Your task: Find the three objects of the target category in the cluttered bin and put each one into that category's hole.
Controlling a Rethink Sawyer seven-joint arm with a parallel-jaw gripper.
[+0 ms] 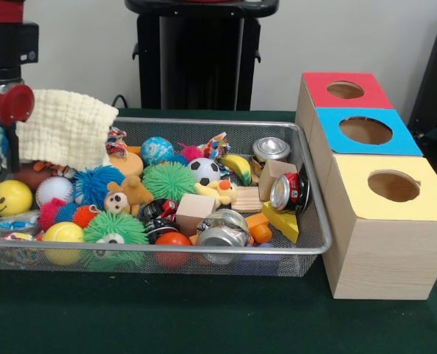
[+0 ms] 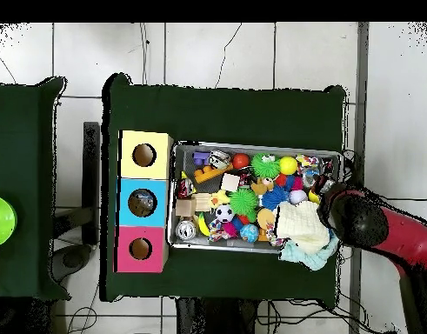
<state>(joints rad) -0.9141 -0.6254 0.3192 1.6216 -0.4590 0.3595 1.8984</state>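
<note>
The wire mesh bin (image 1: 316, 193) is full of toys, balls and cans; it also shows in the overhead view (image 2: 258, 145). A clear crumpled plastic bottle (image 1: 13, 222) lies at its front left corner, half hidden by balls. No other clear bottle shows plainly. The blue-topped box's hole (image 1: 365, 130) is the middle one of three, and it shows in the overhead view too (image 2: 142, 203). My gripper (image 1: 12, 151) hangs at the bin's left end beside a pale yellow cloth (image 1: 67, 127). The arm's head (image 2: 351, 217) covers it from above.
A red-topped box (image 1: 345, 89) and a yellow-topped box (image 1: 393, 186) flank the blue one, right of the bin. Dented metal cans (image 1: 291, 192) lie at the bin's right end. Green spiky balls (image 1: 168, 181), a soccer ball and wooden blocks fill the middle. A light blue cloth (image 2: 296, 253) hangs over the rim.
</note>
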